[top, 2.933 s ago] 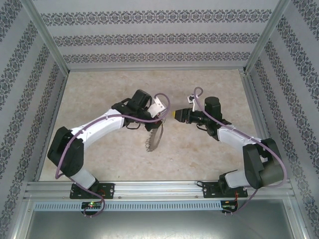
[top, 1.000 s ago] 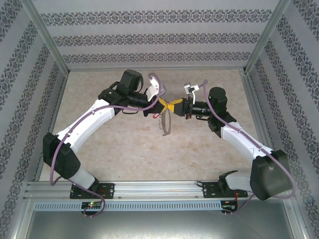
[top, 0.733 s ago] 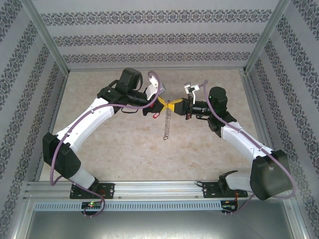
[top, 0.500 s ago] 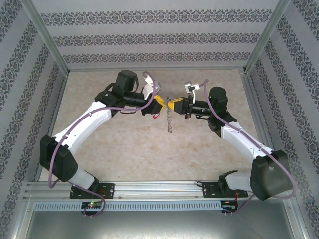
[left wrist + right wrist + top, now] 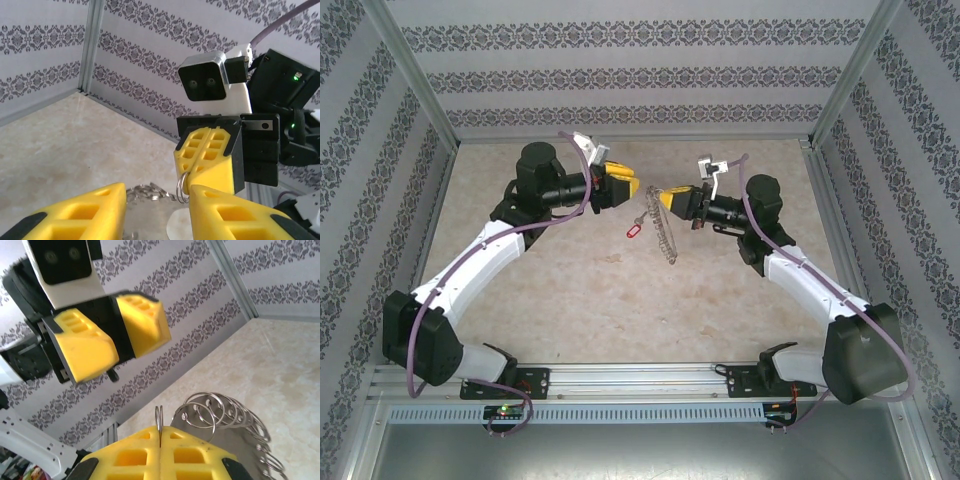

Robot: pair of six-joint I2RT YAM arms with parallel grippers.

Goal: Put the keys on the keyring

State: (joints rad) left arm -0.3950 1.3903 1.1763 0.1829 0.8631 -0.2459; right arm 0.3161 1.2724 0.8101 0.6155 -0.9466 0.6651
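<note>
Above the middle of the marbled table, the two arms are reaching toward each other, their yellow-fingered tools facing, near but apart; the right gripper is pinching the top of the keyring, its pads pressing together with only a thin wire ring between them; in the right wrist view the right gripper is showing that ring standing up out of the seam, the keyring fanning its overlapping silvery loops just beyond; seen from above, the keyring is hanging limp from the fingers and trailing toward the near edge; the red-headed key is lying on the table at the chain's left side, not hooked to it; the left gripper is hovering just left of the ring, its fingers standing apart and holding nothing; in the left wrist view the left gripper is framing the right gripper and the keyring across its gap.
</note>
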